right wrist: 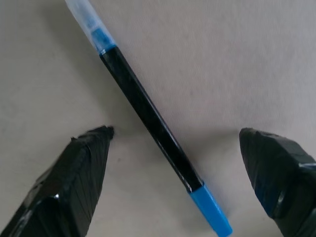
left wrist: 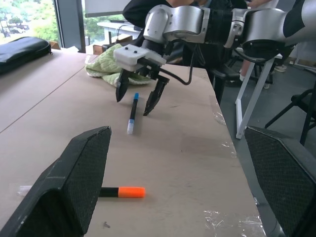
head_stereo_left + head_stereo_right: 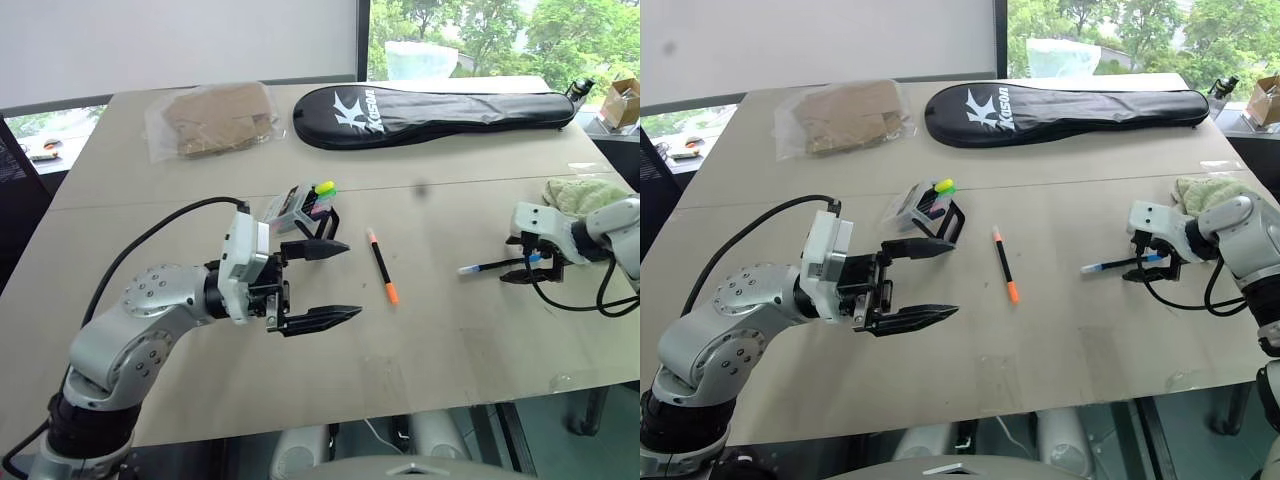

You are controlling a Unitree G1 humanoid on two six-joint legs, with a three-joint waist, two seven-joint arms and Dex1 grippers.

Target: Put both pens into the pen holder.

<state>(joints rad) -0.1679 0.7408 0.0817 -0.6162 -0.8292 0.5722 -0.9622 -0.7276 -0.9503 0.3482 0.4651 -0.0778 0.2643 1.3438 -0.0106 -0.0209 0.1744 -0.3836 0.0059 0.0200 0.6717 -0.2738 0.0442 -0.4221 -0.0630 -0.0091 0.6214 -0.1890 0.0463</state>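
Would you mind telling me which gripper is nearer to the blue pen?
Right. The right gripper is open, its fingers either side of the blue pen on the table. The left gripper, also open, hangs well away, past the orange-ended pen.

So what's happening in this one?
The right gripper is open, its fingers straddling the thin black pen with blue ends, which lies flat on the table, not yet gripped. The black pen with orange ends lies mid-table, untouched. The left gripper hovers open near the small clear plastic pen holder.
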